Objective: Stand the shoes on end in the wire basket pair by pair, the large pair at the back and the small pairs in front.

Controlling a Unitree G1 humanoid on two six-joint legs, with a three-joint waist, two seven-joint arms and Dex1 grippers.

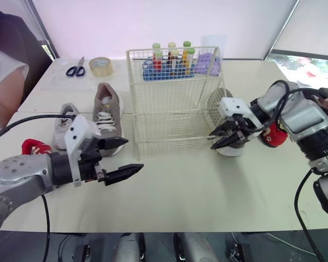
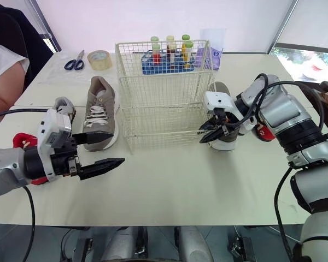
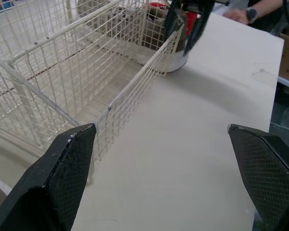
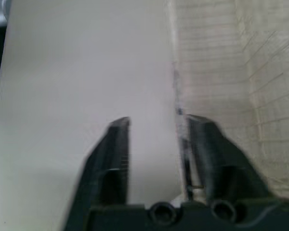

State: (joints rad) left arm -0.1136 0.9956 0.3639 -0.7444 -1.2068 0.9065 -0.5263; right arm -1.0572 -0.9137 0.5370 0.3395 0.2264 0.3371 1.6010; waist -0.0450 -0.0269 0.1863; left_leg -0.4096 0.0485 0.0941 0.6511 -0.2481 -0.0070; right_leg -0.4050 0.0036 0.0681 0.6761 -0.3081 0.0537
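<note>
**A:** Where is there open room?
**B:** The table is bare from its near edge up to the wire basket, which stands empty at mid-table.

**A:** How do the shoes lie?
**B:** The tan sneaker rests sole-down just left of the basket, with its long axis running near to far and its toe near. A small grey sneaker lies parallel just left of it. A red shoe sits nearer and further left. The second tan sneaker lies just beside the basket's right wall on the same axis, its white-soled heel near. A second red shoe sits right of it.

**A:** And the pincers?
**B:** The left gripper has its fingers spread wide and empty, and hovers at the tan sneaker's toe. The right gripper has its fingers parted and empty. It sits at the basket's near right corner, at the second tan sneaker's heel.
</note>
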